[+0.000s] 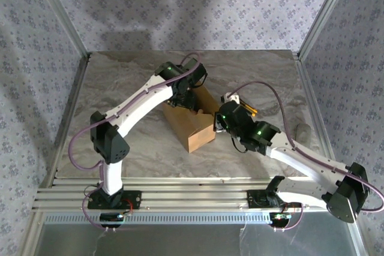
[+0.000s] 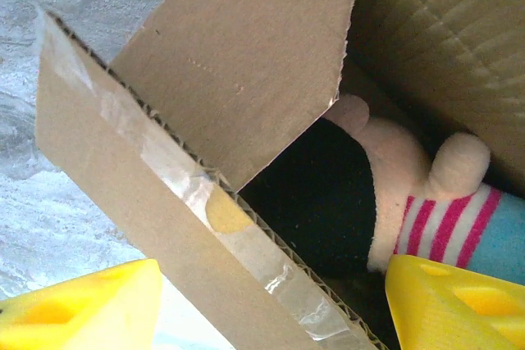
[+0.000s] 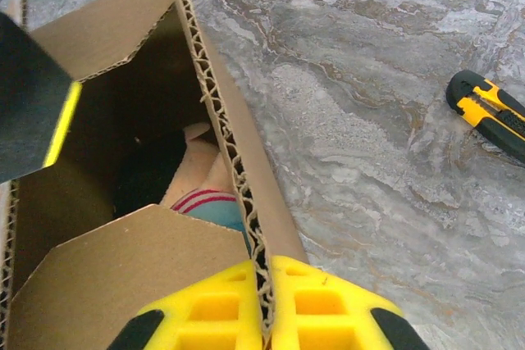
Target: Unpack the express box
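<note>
Reached the take-out step: found box (image 1: 195, 133) mid-table with top flaps already open and clear tape stuck along one flap (image 2: 164, 170). Pinched the box's 3 o'clock wall with right gripper (image 3: 262, 305), jaws closed tight on the cardboard edge, probably to steady it. Hung left gripper (image 2: 262, 309) over the opening from the 12 o'clock side, jaws wide apart, nothing held. Had one fingertip outside the taped flap, the other over the inside. Saw plush toy (image 2: 426, 194) lying deep inside the box, pink-striped and blue, partly hidden under an inner flap. Spotted knife (image 3: 488, 112) on the table (image 3: 353, 79) at about 3 o'clock of the box, apart from it. Judged next: lower left gripper past the flap, close on the toy, lift it straight out with the wall pinned. Flagged risk of snagging on the flap.
</note>
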